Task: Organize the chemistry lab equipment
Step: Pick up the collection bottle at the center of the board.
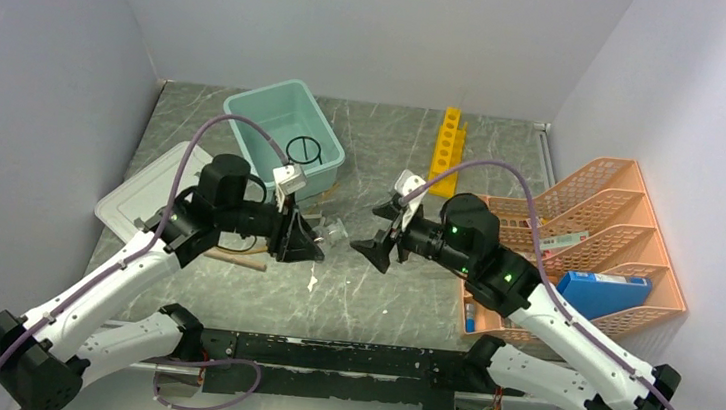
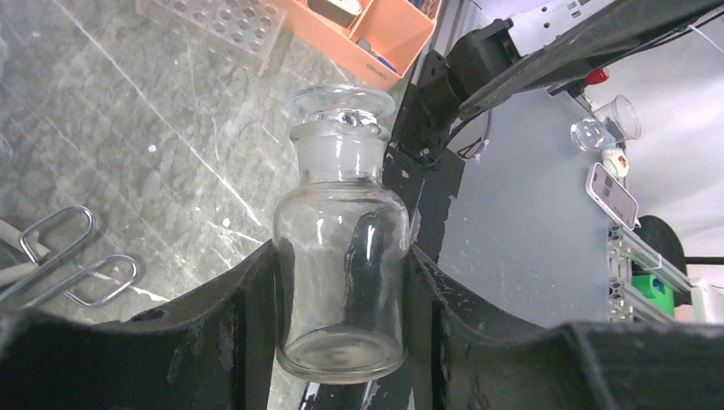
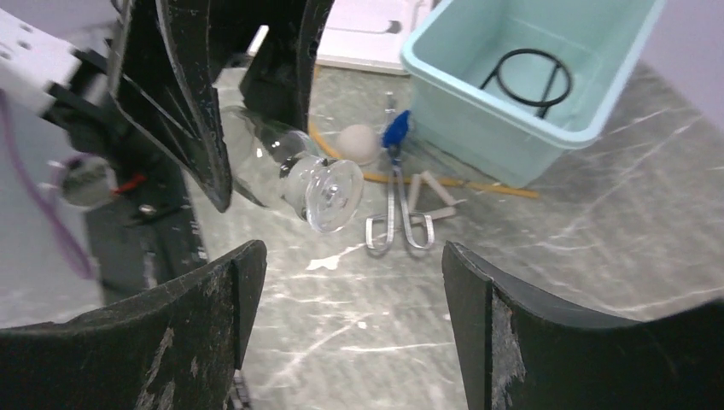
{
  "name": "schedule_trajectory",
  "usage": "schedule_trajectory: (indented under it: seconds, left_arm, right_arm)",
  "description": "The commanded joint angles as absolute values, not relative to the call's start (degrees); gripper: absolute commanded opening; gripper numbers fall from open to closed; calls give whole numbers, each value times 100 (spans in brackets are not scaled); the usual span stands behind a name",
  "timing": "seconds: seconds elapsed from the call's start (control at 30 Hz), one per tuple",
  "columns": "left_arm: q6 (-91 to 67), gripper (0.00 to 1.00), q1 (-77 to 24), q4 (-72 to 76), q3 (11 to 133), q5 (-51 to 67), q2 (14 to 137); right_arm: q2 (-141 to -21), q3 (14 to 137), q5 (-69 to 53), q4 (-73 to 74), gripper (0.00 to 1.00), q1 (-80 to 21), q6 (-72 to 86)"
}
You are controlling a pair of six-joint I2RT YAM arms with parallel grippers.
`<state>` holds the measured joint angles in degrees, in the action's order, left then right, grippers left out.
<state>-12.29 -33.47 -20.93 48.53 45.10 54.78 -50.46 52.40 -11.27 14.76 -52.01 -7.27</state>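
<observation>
Glass bottle [image 2: 340,256], clamped at its body by the left gripper [image 2: 341,260] over the table [image 1: 410,300] between the arms, faces the wide-open right gripper [image 3: 350,256], so I centre those jaws squarely on the stopper [image 3: 333,195] before closing gently.

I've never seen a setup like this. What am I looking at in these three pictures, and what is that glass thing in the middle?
These are two robot arms fixed at the near edge of a table. The wide picture comes from a camera above and behind them. The other two come from small cameras on each wrist, looking past that arm's own tool. The left tool grips a clear glass bottle with a stopper, held sideways. The right tool is open and empty, facing the bottle. Around them are a teal tub with a black wire ring inside, a yellow rack at the back, an orange organiser holding a blue box, a pale lid and a silver wire clip.
</observation>
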Motion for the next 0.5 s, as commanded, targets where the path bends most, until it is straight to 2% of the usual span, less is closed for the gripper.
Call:
schedule_trajectory:
  seconds: [0.0, 0.2, 0.47]
  left_arm:
    - [-1158, 5, -3329, -1187, 4670, 4847, 5221]
    - [-1192, 5, -3321, -928, 4642, 5313, 5138]
    - [-646, 5, -3330, -1325, 4790, 4853, 4941]
  right_arm:
    - [-5124, 5400, -2813, 1239, 78, -4692, 628]
    - [-5554, 5451, -4052, 559, 79, -4392, 1773]
    - [-6224, 5918, -4105, 520, 79, -4381, 2883]
